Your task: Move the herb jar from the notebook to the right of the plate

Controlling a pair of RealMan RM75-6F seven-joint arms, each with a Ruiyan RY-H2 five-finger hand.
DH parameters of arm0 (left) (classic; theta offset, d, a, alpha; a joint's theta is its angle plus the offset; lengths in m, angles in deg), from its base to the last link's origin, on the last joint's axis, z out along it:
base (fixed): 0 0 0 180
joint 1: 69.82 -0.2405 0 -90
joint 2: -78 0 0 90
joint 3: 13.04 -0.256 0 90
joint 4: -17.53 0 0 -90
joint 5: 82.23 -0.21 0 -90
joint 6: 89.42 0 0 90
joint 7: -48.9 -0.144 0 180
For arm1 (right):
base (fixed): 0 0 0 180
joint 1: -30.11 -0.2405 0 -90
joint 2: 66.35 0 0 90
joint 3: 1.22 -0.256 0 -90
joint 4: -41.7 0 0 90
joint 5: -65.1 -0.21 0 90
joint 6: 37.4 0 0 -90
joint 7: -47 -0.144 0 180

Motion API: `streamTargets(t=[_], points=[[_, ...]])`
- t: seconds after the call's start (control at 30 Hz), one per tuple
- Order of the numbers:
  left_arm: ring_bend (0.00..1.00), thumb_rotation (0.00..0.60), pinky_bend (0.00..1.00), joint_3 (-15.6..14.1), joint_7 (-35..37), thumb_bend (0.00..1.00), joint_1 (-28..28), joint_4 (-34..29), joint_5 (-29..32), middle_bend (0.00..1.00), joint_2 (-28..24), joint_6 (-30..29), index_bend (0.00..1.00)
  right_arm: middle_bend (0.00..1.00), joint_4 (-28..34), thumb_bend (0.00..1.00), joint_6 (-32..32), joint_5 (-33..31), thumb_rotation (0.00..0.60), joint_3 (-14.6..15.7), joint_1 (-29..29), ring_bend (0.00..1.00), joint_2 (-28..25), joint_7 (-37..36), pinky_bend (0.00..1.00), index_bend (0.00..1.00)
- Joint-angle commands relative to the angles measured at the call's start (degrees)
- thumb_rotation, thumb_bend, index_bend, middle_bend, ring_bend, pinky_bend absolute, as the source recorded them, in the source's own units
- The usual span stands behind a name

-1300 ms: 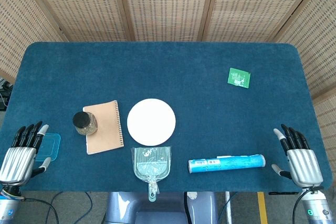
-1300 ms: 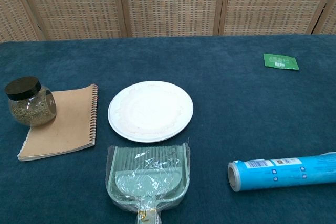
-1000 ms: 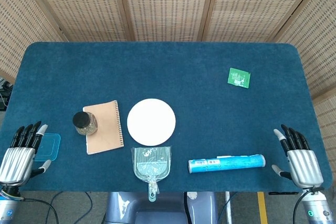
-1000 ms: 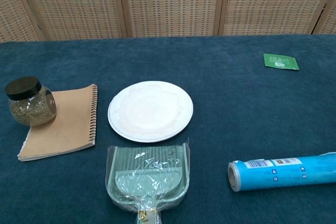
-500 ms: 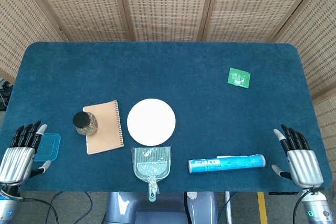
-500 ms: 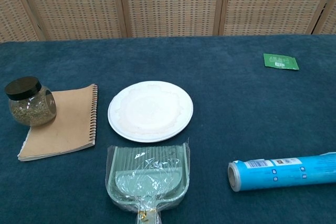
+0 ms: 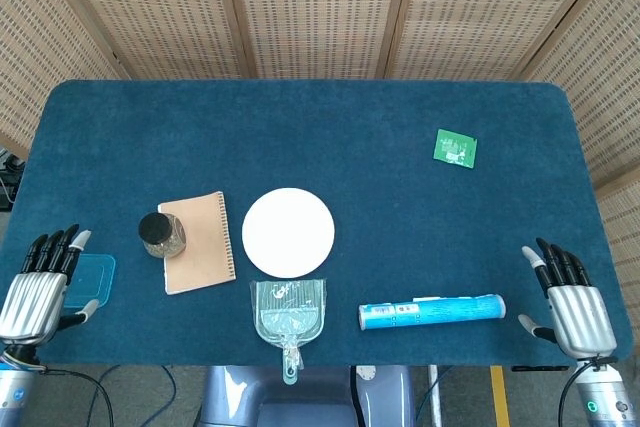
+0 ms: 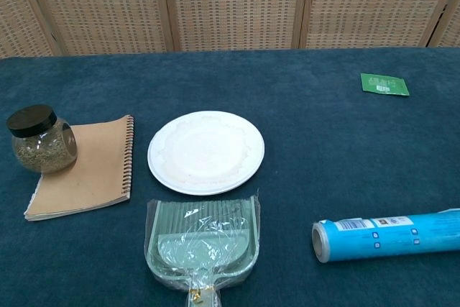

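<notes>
The herb jar [image 7: 162,234] [image 8: 42,141], glass with a black lid, stands upright on the left edge of the brown spiral notebook [image 7: 201,243] [image 8: 88,169]. A white plate [image 7: 288,231] [image 8: 206,151] lies just right of the notebook. My left hand [image 7: 38,292] hovers at the table's near-left corner, fingers apart and holding nothing, well left of the jar. At the near-right corner my right hand [image 7: 572,307] is likewise open and empty. Neither hand shows in the chest view.
A pale green dustpan [image 7: 289,317] [image 8: 203,249] lies in front of the plate. A blue tube [image 7: 432,311] [image 8: 388,236] lies to its right. A green packet [image 7: 455,148] [image 8: 384,84] sits far right. A blue lid [image 7: 92,280] lies by my left hand.
My left hand has barely moved beside the blue lid. The jar, the notebook and my right hand have not moved.
</notes>
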Motion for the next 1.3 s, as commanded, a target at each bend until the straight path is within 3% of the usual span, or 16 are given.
streamTargets(t=[0.03, 0.17, 0.63, 0.93, 1.3], points=[[0.0, 0.6, 0.0, 1.6, -0.3, 0.2, 2.4, 0.1, 3.1, 0.0, -1.1, 3.7, 0.0, 0.0, 0.1, 0.03, 0.1, 0.1, 0.6, 0.0, 0.0, 0.0, 0.0, 0.0, 0.09, 0.09], [0.0, 0.6, 0.0, 4.2, 2.2, 0.2, 7.7, 0.1, 8.6, 0.0, -3.6, 12.8, 0.0, 0.0, 0.0, 0.03, -0.2, 0.0, 0.6, 0.1, 0.0, 0.0, 0.0, 0.0, 0.09, 0.09], [0.0, 0.6, 0.0, 7.5, -1.5, 0.21, 19.6, 4.7, 23.0, 0.0, -3.7, 29.2, 0.0, 0.0, -0.2, 0.03, -1.0, -0.6, 0.6, -0.1, -0.4, 0.0, 0.1, 0.0, 0.09, 0.09], [0.0, 0.6, 0.0, 7.5, -4.0, 0.22, 25.2, 7.6, 31.0, 0.0, -0.6, 33.5, 0.0, 0.0, -0.3, 0.03, -1.4, -1.0, 0.6, -0.2, -0.5, 0.0, 0.2, 0.0, 0.09, 0.09], [0.0, 0.6, 0.03, 5.2, -8.3, 0.23, 30.3, 9.9, 37.0, 0.0, 4.2, 34.6, 0.02, 0.0, -0.4, 0.03, -1.5, -1.4, 0.6, -0.4, -0.6, 0.0, 0.0, -0.6, 0.09, 0.09]])
